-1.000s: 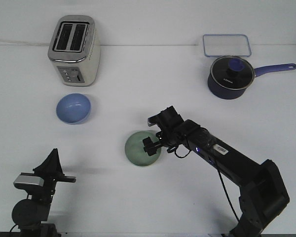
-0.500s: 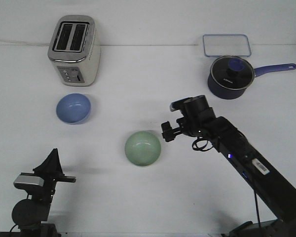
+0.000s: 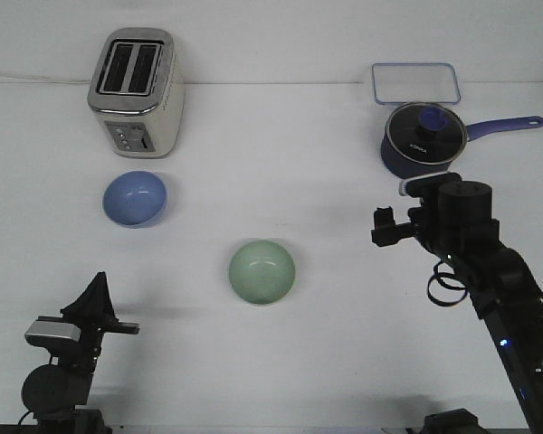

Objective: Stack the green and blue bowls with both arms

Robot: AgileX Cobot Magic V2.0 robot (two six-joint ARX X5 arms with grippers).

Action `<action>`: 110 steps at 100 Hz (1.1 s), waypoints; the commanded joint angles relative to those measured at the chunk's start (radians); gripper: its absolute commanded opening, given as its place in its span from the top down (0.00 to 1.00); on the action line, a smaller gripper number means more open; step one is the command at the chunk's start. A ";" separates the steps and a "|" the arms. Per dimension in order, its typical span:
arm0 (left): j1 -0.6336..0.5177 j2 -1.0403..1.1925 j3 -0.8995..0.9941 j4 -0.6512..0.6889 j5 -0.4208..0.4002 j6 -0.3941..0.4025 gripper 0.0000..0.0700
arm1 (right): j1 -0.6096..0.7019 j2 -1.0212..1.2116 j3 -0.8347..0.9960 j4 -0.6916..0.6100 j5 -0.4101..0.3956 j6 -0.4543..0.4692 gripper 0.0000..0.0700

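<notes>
- The table (image 3: 281, 380) is the stage, and the big news on it is the right arm (image 3: 498, 289): a second ago it stretched right over the green bowl, half a second ago it had drawn back to just beside it, and now it is well away, off toward the saucepan side.
- The toaster (image 3: 136, 90) stands at the back, and I use it as the marker: the blue bowl (image 3: 135, 199) sits just in front of it, upright and untouched, in the same spot in all three views.
- The saucepan (image 3: 423, 140) with its glass lid, and the clear container (image 3: 415, 83) behind it, have not budged.
- The green bowl (image 3: 262, 271) rests upright on the table, well forward and right of the toaster, apart from the blue bowl. It looks set down here and left.
- Right gripper (image 3: 385, 228): it points toward the green bowl with nothing in it; whether the jaws are parted or together I cannot tell from this angle.
- Left gripper (image 3: 98, 307): parked low, well forward of the toaster, carrying nothing, jaw state not readable, no shift across the views.
- My read: the green bowl is placed in the middle as the base, so the left arm's turn comes next, fetching the blue bowl. No stack yet.
</notes>
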State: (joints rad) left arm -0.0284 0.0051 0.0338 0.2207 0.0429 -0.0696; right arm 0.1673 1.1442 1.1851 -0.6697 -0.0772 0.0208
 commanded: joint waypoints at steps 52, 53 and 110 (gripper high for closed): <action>0.002 -0.002 -0.018 0.011 -0.002 -0.002 0.99 | -0.023 -0.462 -0.692 0.580 0.000 0.010 0.19; 0.002 -0.002 -0.018 0.011 -0.002 -0.002 0.99 | -0.023 -0.468 -0.702 0.591 -0.001 0.012 0.19; 0.002 -0.002 -0.018 0.011 -0.002 -0.002 0.99 | -0.023 -0.548 -0.799 0.686 0.026 0.032 0.19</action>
State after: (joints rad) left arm -0.0284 0.0051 0.0338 0.2207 0.0429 -0.0696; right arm 0.1432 0.5934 0.3859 0.0032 -0.0528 0.0406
